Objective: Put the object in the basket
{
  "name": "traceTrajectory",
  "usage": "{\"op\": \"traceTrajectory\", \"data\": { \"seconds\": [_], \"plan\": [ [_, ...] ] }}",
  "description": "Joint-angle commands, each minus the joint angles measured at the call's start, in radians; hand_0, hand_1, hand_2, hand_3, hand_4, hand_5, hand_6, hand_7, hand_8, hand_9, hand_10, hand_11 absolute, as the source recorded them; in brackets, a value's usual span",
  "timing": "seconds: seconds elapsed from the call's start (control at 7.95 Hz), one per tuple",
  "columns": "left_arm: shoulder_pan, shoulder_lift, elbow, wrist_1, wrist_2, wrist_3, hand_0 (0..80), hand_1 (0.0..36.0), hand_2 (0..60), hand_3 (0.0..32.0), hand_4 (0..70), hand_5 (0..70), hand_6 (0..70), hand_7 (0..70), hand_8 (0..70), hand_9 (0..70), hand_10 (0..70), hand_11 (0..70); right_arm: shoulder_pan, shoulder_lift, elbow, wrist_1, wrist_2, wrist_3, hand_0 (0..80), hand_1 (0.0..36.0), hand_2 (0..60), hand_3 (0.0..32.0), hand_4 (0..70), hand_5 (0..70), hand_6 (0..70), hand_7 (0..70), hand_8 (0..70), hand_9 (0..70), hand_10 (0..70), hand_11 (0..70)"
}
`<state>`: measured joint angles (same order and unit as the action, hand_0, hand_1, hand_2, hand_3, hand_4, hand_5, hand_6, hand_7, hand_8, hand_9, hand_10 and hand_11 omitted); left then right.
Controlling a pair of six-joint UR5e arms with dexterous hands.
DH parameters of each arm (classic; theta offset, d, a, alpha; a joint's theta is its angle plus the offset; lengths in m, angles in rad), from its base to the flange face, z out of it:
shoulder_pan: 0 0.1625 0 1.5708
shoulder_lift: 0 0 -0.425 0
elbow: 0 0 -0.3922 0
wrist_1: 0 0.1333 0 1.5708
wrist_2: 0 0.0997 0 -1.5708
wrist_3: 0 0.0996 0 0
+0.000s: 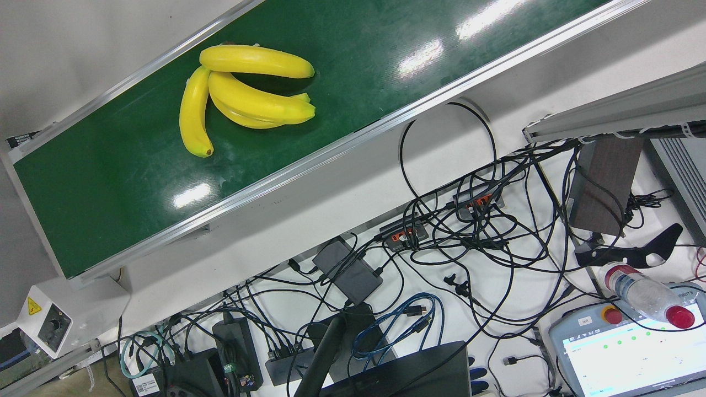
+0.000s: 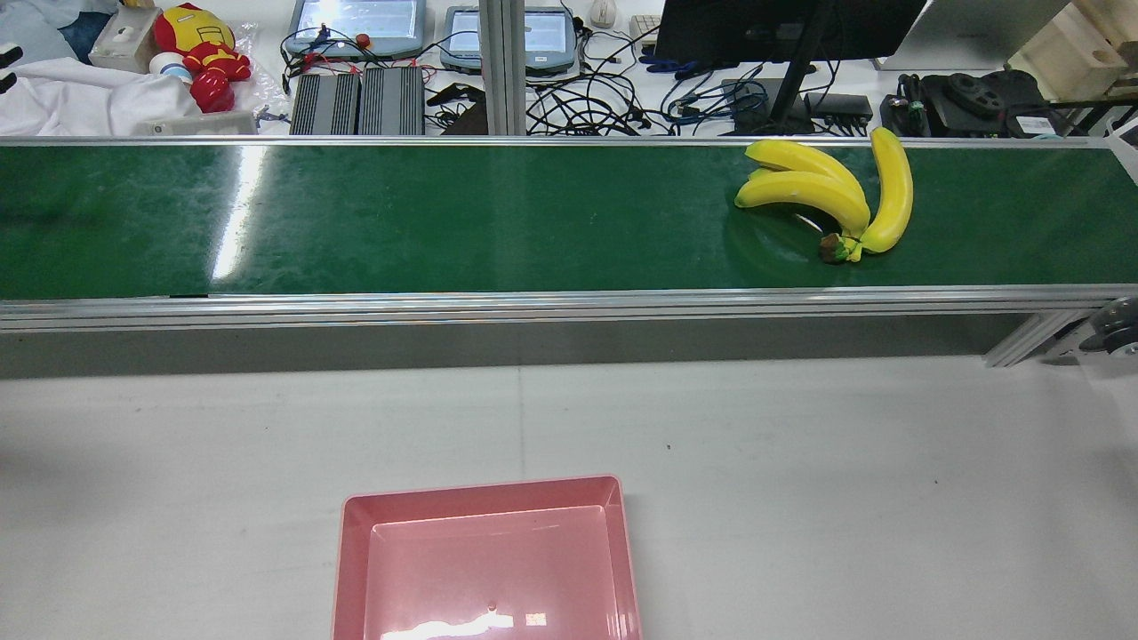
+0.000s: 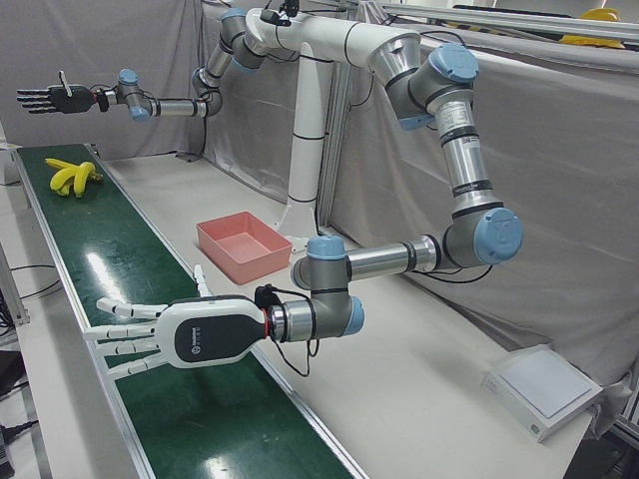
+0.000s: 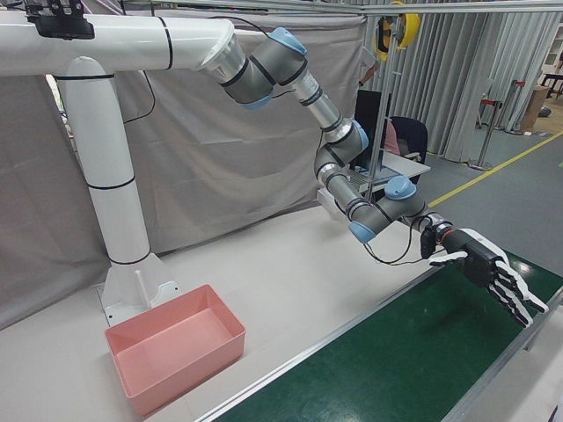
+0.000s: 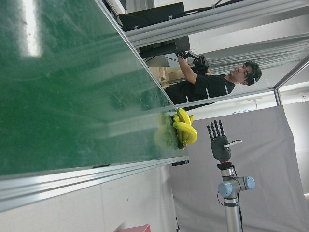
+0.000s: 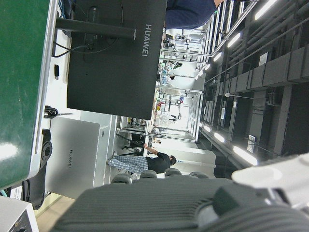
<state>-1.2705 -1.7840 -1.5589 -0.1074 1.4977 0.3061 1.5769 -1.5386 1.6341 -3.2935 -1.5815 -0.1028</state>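
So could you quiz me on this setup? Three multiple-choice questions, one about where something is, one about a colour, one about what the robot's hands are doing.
1. Where is the bunch of bananas?
A. In the basket
B. On the green conveyor belt
C. On the white table

2. What colour is the basket?
A. Pink
B. Blue
C. Yellow

3. What state is the left hand in?
A. Closed around the bananas
B. Holding the basket
C. Open, holding nothing

Answers:
1 B: the rear view shows the bunch lying on the green conveyor belt, far from the basket.
2 A: its walls and floor are pink in the rear view and both corner views.
3 C: the left-front view shows its fingers spread over the belt with nothing in them; the right hand is likewise open, off toward the bananas' end of the belt.
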Motion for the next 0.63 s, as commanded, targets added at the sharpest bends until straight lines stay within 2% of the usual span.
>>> {"op": "traceTrajectory", "data": {
  "seconds": [0.0,0.13,0.5],
  "plan": [
    [-0.009,0.0,-0.004,0.0,0.004,-0.01,56.0,15.2,0.0,14.8,7.9,17.9,0.0,5.7,7.0,7.9,3.7,7.4,0.0,0.0,0.001,0.0,0.0,0.0,0.0,0.0,0.0,0.0,0.0,0.0,0.0,0.0,0.0,0.0,0.0,0.0],
    [-0.01,0.0,-0.004,0.003,0.004,-0.01,55.3,14.7,0.0,12.8,9.0,17.6,0.4,5.7,7.5,8.0,3.6,7.2,0.0,0.0,0.001,0.0,0.0,0.0,0.0,0.0,0.0,0.0,0.0,0.0,0.0,0.0,0.0,0.0,0.0,0.0],
    [-0.01,0.0,-0.01,0.003,0.004,-0.01,54.6,13.9,0.0,12.4,8.9,18.1,0.5,6.0,7.8,8.2,3.3,6.8,0.0,0.0,0.001,0.0,0.0,0.0,0.0,0.0,0.0,0.0,0.0,0.0,0.0,0.0,0.0,0.0,0.0,0.0]
  ]
}}
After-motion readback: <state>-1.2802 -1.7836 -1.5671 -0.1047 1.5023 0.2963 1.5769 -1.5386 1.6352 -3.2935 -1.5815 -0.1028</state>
